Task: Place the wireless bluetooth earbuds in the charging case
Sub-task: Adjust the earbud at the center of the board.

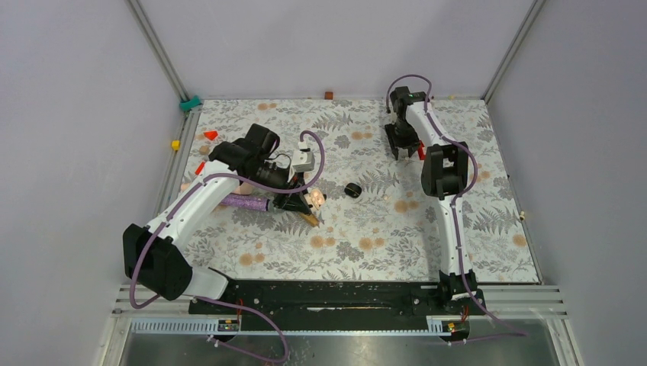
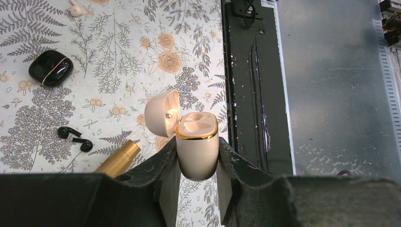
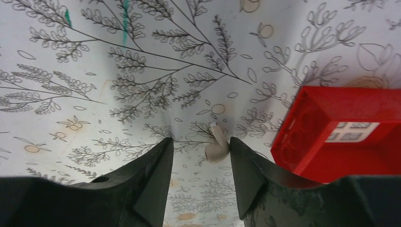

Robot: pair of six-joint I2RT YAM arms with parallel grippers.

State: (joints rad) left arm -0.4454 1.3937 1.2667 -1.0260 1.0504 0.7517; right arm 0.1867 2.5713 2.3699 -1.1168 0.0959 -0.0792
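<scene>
Shows nothing done: black earbuds [image 2: 85, 145] loose on desk [image 2: 118, 56], charging case [image 2: 50, 67] shut (untouched), left end effector [image 2: 197, 149] clamping a pink case [image 2: 196, 146], right end effector [image 3: 201, 151] apart around a white earbud [image 3: 217, 149].

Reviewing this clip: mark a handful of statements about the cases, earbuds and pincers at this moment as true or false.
1. The left pincer grips a cream-pink case whose lid is open. True.
2. The black charging case lies open. False: it lies closed on the table.
3. Both black earbuds lie on the table, outside any case. True.
4. The right pincer grips a black earbud. False: its fingers are open, with a cream earbud lying on the table between them.
5. A red block sits beside the right pincer. True.
</scene>
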